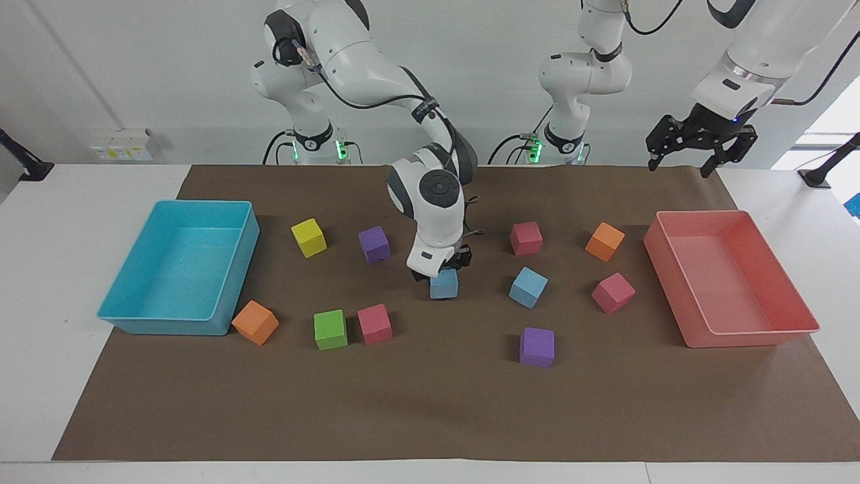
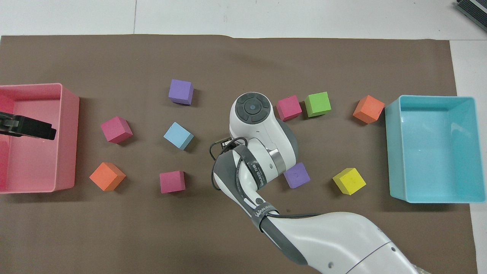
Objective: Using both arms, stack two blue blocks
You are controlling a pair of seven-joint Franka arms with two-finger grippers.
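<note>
Right gripper (image 1: 443, 266) grips 1 blue block (image 1: 444, 285) — left gripper (image 1: 695, 144) waits, jaws spread.

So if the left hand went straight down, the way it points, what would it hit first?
Probably the pink tray: the left hand hangs over it, pointing down, nothing between. Depth is unclear, so maybe the brown paper beside it.

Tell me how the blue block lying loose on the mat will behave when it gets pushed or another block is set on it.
The loose blue block is a flat-faced cube, so it should slide or twist on the brown mat, not roll. Its matte, foam-like look suggests little weight, so a nudge may shift it. Its level top should carry the blue block held by the right gripper if centred.
</note>
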